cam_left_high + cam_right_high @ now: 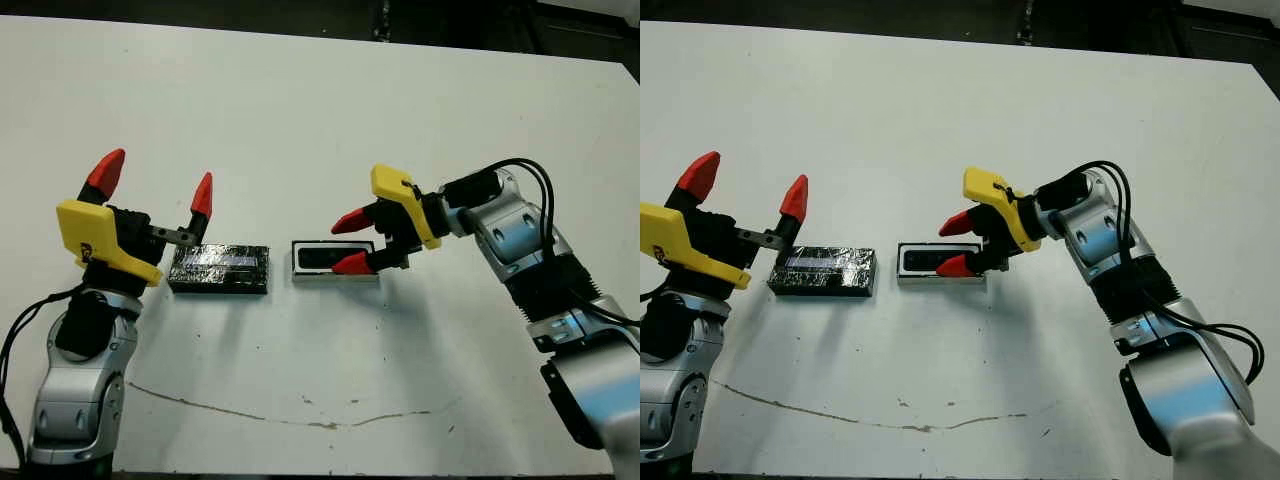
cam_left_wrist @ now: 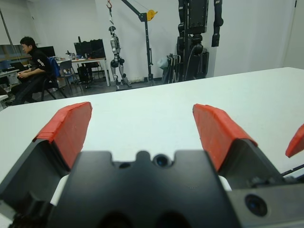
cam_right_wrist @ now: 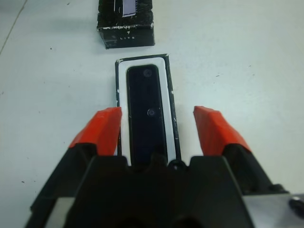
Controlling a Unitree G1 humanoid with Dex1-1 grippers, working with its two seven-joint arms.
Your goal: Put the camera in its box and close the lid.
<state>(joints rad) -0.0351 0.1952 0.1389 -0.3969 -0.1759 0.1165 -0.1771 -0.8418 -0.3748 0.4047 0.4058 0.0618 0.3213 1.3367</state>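
Note:
The camera [image 3: 146, 109], a slim glossy black bar, lies inside the white-rimmed box [image 3: 167, 95] at the middle of the table. My right gripper [image 1: 338, 246] is open at the box's right end, with one red finger on each side of it and nothing held. The lid [image 1: 220, 268], a black slab with a pale stripe, lies flat just left of the box, a small gap between them. My left gripper [image 1: 158, 180] is open and raised above the table at the lid's left end, holding nothing.
A thin brown crack line [image 1: 300, 420] runs across the table near its front edge. In the left wrist view a person [image 2: 33, 66] sits at desks beyond the table, with a robot on a stand [image 2: 115, 52] farther back.

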